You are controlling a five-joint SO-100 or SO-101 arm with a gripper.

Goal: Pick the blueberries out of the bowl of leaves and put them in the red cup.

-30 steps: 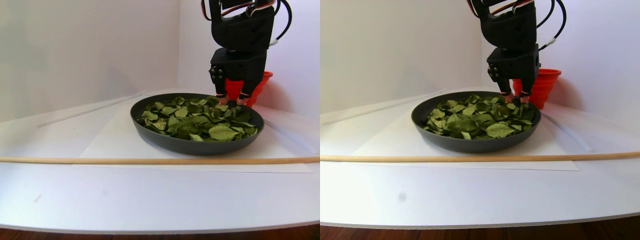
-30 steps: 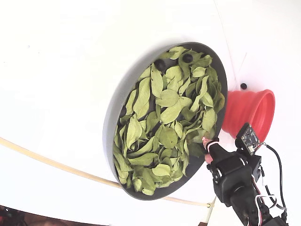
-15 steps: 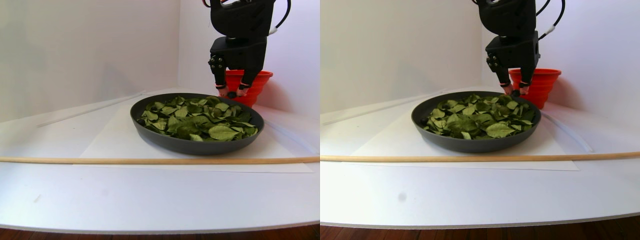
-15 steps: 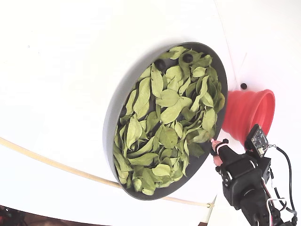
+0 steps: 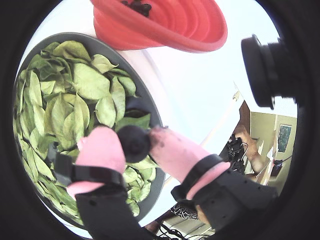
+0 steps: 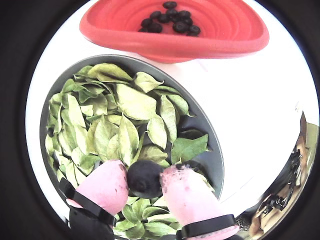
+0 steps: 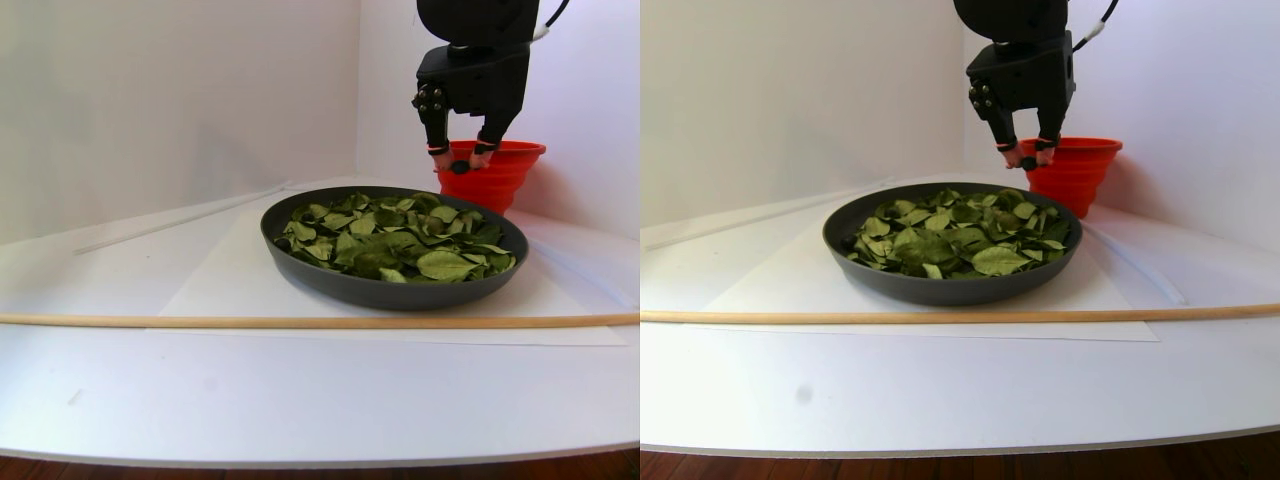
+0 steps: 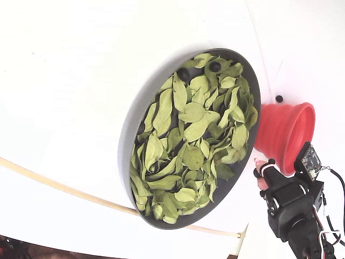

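white tabletop lies bare around the bowl [image 8: 127, 141]; jaws clench a blueberry [image 6: 144, 178] near its rim, short of the red cup [image 6: 220, 41].

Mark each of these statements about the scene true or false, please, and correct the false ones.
1. The gripper is shut on a blueberry. True.
2. The red cup is empty. False: several berries lie inside it.
3. The gripper has lifted since a second ago. True: then its fingertips were down at the leaves; now it is raised above the bowl.
4. The red cup stands inside the bowl. False: it stands on the table beside the bowl.
5. One berry lies on the table near the cup. True.
6. The leaves are dark red. False: they are light green.
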